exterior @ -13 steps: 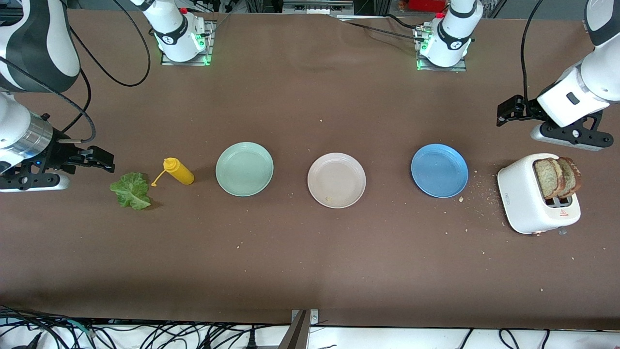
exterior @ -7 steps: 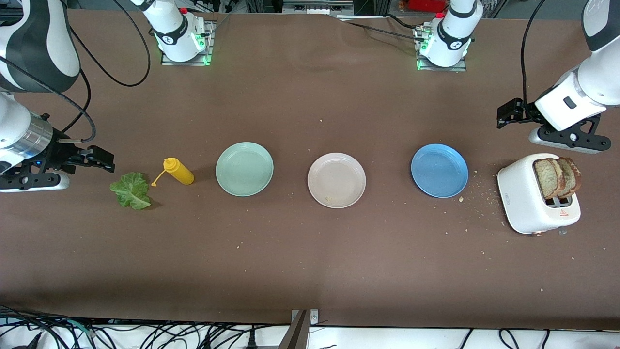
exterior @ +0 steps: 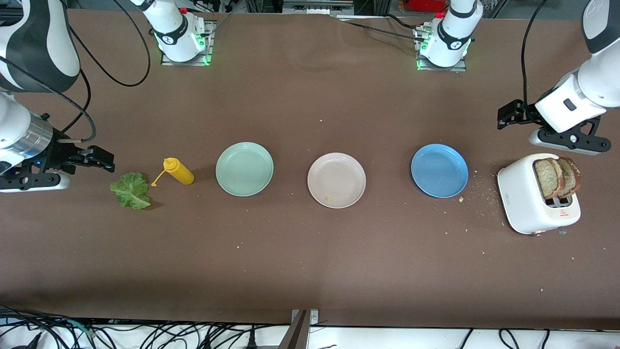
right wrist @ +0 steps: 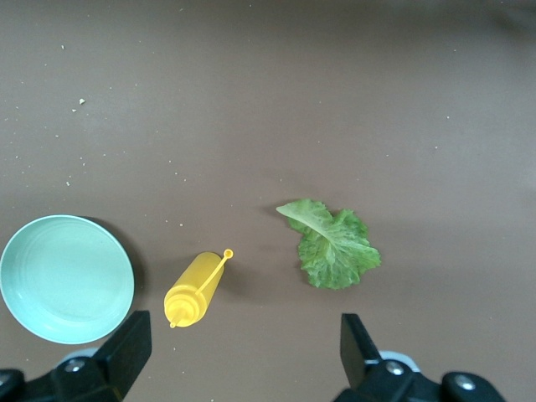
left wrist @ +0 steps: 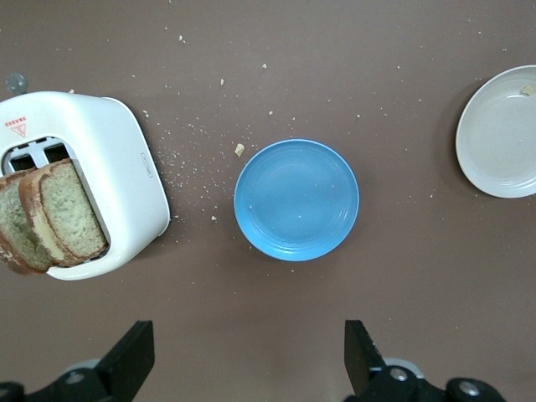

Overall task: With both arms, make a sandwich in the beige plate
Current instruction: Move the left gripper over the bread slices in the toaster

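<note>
The left gripper (exterior: 506, 114), fingers apart, has hardly moved above the toaster (exterior: 525, 201); the right gripper (exterior: 99, 160) waits open, unmoved.

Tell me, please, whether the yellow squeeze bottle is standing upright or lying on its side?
Lying on its side: the yellow squeeze bottle rests lengthwise on the brown table, its nozzle toward the green lettuce leaf.

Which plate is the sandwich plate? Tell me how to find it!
Three plates sit in a row across the brown table. The beige plate is the middle one, between the mint-green plate and the blue plate. It is the only pale, pinkish one.
</note>
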